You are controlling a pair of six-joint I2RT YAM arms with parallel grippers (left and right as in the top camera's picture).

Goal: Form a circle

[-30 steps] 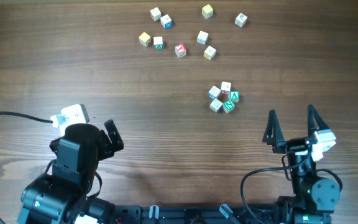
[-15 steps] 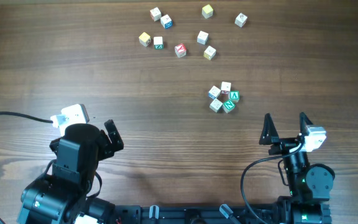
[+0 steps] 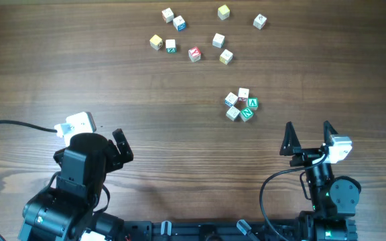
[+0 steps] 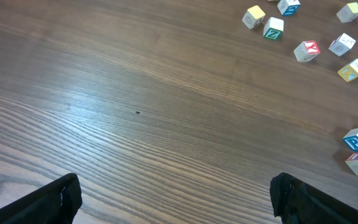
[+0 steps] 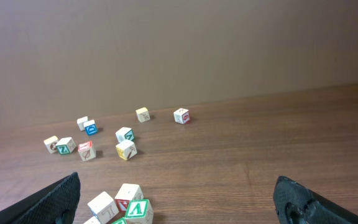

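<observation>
Wooden five-cube circle point(image 3: 240, 106), right-centre worktop point(image 3: 179, 87): my right fingers point(image 3: 290, 139) just withdrew toward the near edge; they and my left fingers point(image 4: 61, 202) gape empty, so the task is probably finished.

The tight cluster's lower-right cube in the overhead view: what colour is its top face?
Green, with a pale letter on it. This cube shows best in the overhead view.

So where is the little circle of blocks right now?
In the overhead view, the circle sits right of centre, between the scattered cubes and the right tool.
</observation>
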